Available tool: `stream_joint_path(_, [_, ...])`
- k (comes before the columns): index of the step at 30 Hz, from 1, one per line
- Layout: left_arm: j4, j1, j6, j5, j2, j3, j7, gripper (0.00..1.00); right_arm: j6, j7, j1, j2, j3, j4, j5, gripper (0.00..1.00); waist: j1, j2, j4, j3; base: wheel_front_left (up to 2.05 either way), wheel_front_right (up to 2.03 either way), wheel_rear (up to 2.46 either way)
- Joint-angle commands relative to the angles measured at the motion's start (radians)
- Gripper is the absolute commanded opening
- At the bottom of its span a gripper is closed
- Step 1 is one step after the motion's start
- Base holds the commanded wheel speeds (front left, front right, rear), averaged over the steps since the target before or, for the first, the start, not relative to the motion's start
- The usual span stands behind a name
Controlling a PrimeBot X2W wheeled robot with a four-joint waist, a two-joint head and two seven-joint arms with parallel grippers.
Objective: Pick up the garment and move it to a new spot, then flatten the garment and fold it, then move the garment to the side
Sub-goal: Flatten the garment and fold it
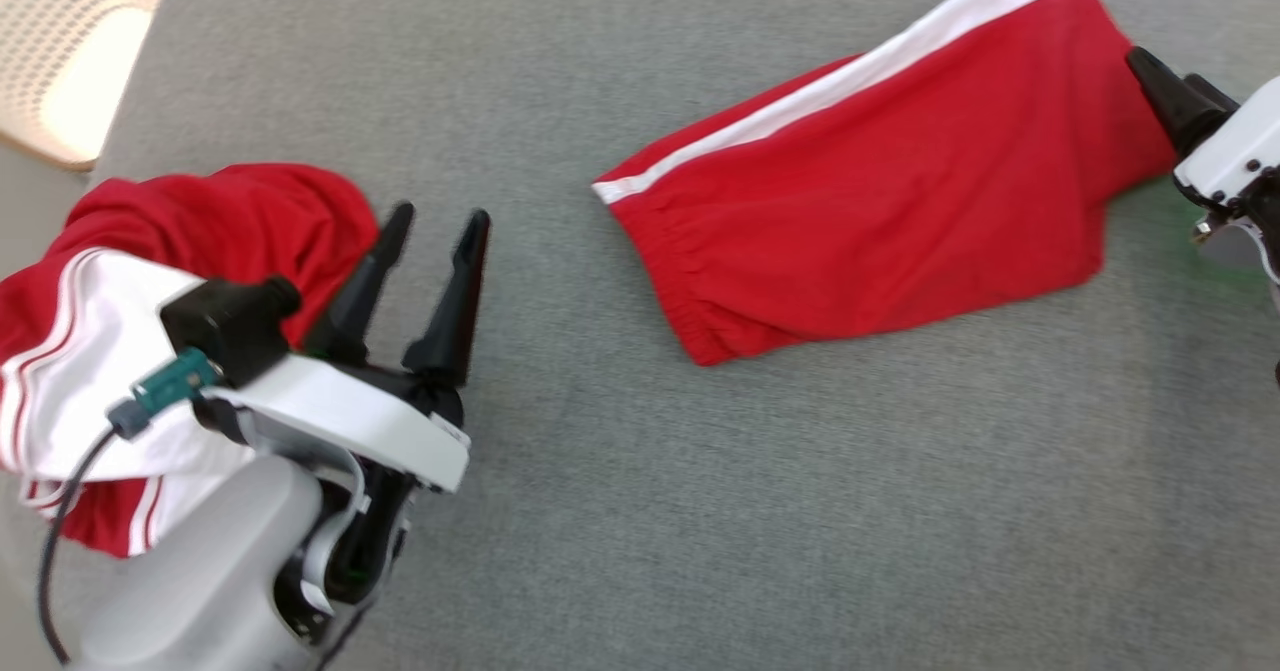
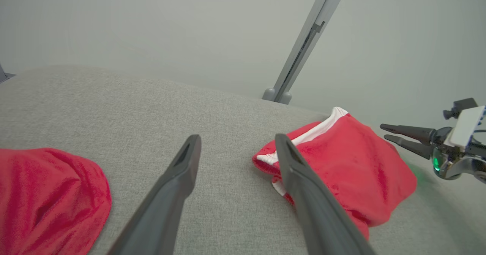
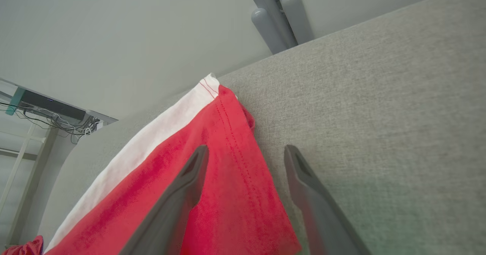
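Observation:
The garment (image 1: pixel 880 181), red shorts with a white side stripe, lies flat and folded on the grey cloth-covered table (image 1: pixel 640 471), right of centre. My right gripper (image 1: pixel 1165 69) is at its right hem, open. In the right wrist view the right gripper (image 3: pixel 246 150) straddles the hem edge of the garment (image 3: pixel 235 194), one finger over red cloth and the other over bare table. My left gripper (image 1: pixel 435 221) is open and holds nothing, well left of the garment. The left wrist view shows the left gripper (image 2: pixel 237 141) open above the table, with the garment (image 2: pixel 349 160) beyond its right finger.
A crumpled pile of red-and-white clothing (image 1: pixel 150 301) sits at the table's left edge beside my left arm and appears again as the pile (image 2: pixel 49 198). A pale perforated object (image 1: pixel 70 51) stands off the far left corner. A grey post (image 2: pixel 300 46) rises behind the table.

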Motion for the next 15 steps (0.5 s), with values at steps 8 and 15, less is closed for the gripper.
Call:
stream_joint_path(8, [0.024, 0.114, -0.065, 0.059, -0.113, 0.068, -0.005, 1.0, 0.0, 0.18, -0.042, 0.025, -0.059, 0.164, 0.104, 1.0, 0.0, 0.0, 0.091, 0.007, 0.0, 0.0, 0.0])
stream_joint_path(15, [0.049, 0.152, -0.097, 0.091, -0.158, 0.098, -0.005, 1.0, 0.0, 0.164, -0.054, 0.038, -0.07, 0.224, 0.114, 0.62, 0.0, 0.0, 0.129, -0.001, 0.0, 0.0, 0.0])
